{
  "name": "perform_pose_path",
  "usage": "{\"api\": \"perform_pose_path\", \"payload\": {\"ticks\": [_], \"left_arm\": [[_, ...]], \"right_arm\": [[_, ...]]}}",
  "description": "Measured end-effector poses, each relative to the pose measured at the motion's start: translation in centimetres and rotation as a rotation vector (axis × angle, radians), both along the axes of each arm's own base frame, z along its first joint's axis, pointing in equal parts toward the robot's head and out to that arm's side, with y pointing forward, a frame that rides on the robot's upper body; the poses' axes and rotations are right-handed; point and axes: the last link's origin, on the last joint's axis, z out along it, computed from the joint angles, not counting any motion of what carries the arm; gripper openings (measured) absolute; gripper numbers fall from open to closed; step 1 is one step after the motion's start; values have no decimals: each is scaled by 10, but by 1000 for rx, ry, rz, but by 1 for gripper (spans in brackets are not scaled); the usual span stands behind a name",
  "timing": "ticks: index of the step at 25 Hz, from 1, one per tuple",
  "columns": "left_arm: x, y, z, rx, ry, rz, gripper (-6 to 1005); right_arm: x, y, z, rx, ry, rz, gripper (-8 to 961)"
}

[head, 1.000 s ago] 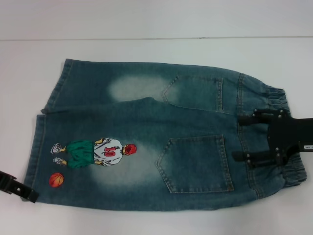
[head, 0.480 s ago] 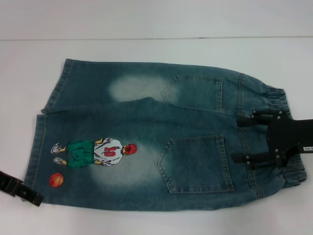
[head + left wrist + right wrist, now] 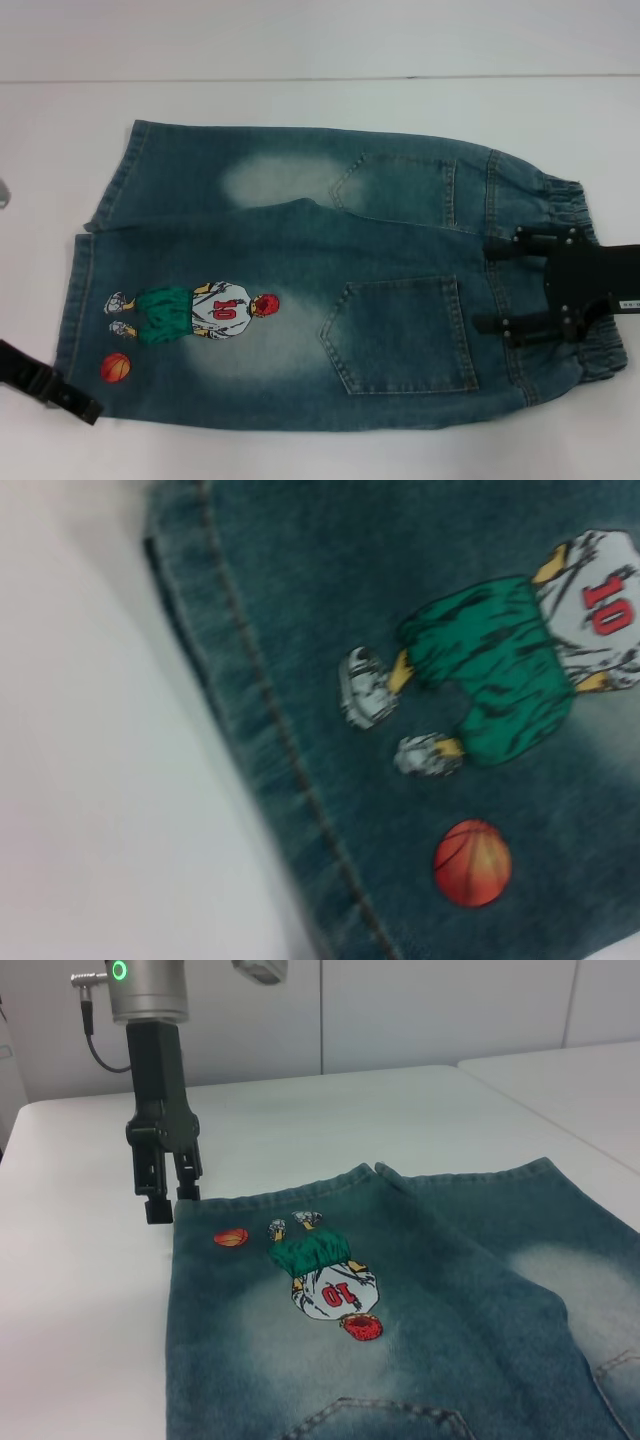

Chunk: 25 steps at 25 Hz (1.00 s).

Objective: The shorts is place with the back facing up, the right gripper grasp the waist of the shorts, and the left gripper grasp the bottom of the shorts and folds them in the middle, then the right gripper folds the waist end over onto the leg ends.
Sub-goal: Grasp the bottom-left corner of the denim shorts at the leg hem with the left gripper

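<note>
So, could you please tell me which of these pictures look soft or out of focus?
Left wrist view: softest, with the shorts' hem and the print smeared. Head view: mildly soft, though the pockets read clearly. Right wrist view: sharpest, with the left gripper crisp above the table.

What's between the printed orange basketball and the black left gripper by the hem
In the head view, only the stitched denim hem separates the orange basketball print from the left gripper; nothing else lies there.

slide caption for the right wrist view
Left gripper hovers by the leg ends of the shorts, beside the printed basketball.
</note>
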Motion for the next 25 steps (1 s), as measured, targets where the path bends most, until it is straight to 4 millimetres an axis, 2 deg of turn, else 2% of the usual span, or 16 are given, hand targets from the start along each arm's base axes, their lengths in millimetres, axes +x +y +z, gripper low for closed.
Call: {"api": "perform_pose_path", "payload": {"ticks": [5,15,20,23,25], "left_arm": [[9,4,-8,-14,-7,-3,812],[10,16,-2,52,15,30,770],[14,15,-8,26,23,27,547],[14,14,-8,19,23,32,304],[14,13,-9,15,22,35,214]], "right_arm": [[-1,1,1,3,2,5,889],[0,2,2,12,2,-3,876],[1,1,2,14,4,-6,869],[1,0,1,14,5,-8,865],[2,0,1,14,6,-10,863]]}}
